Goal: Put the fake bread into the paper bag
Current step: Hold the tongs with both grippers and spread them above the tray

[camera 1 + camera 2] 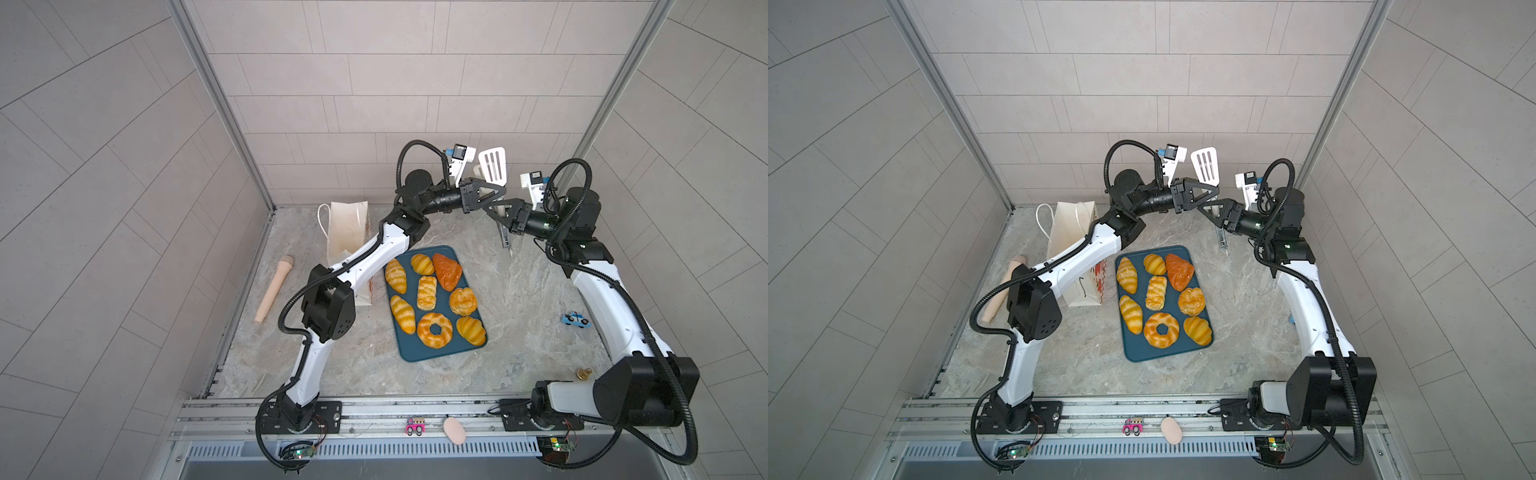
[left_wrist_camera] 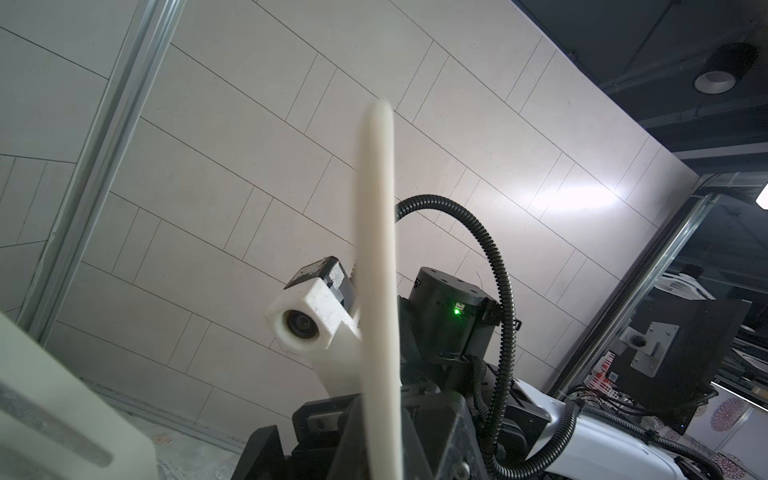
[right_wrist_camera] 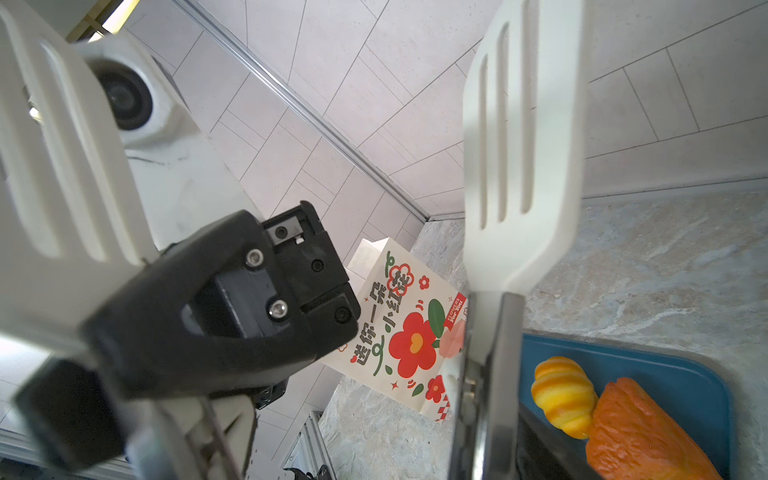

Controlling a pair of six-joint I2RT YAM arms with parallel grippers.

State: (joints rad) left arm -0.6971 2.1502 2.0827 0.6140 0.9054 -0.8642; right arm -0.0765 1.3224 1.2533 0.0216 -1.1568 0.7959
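Two small things lie nearest, on the metal rail (image 1: 374, 409) between the arm bases: a pink toy car (image 1: 415, 427) and a pale pink egg (image 1: 454, 430). Past the rail, on the marbled surface (image 1: 519, 291), sits a teal tray (image 1: 417, 353). It carries all eight pieces of the fake bread (image 1: 427, 293): striped croissants, a braided piece, a ring, a round roll and one orange-brown loaf (image 1: 447, 272) at the far corner.

Well apart to the right of the tray is a blue toy car (image 1: 575, 320). Off to the left, by the wall, lies a beige rolling pin (image 1: 274, 289).

The paper bag (image 1: 347, 232) stands upright just beside the tray's far left edge, mouth open upward, red flowers printed on its face. The left arm's white forearm crosses over it.

Farthest back, up in the air, both claws meet at a pair of tongs (image 1: 492, 164). The white slotted heads point up and the metal end hangs down. The left claw (image 1: 500, 189) is pressed together, pinching one arm of the tongs just below its head. The right claw (image 1: 488, 207) is spread wide, straddling the tongs lower down; whether its fingers press on them I cannot tell.
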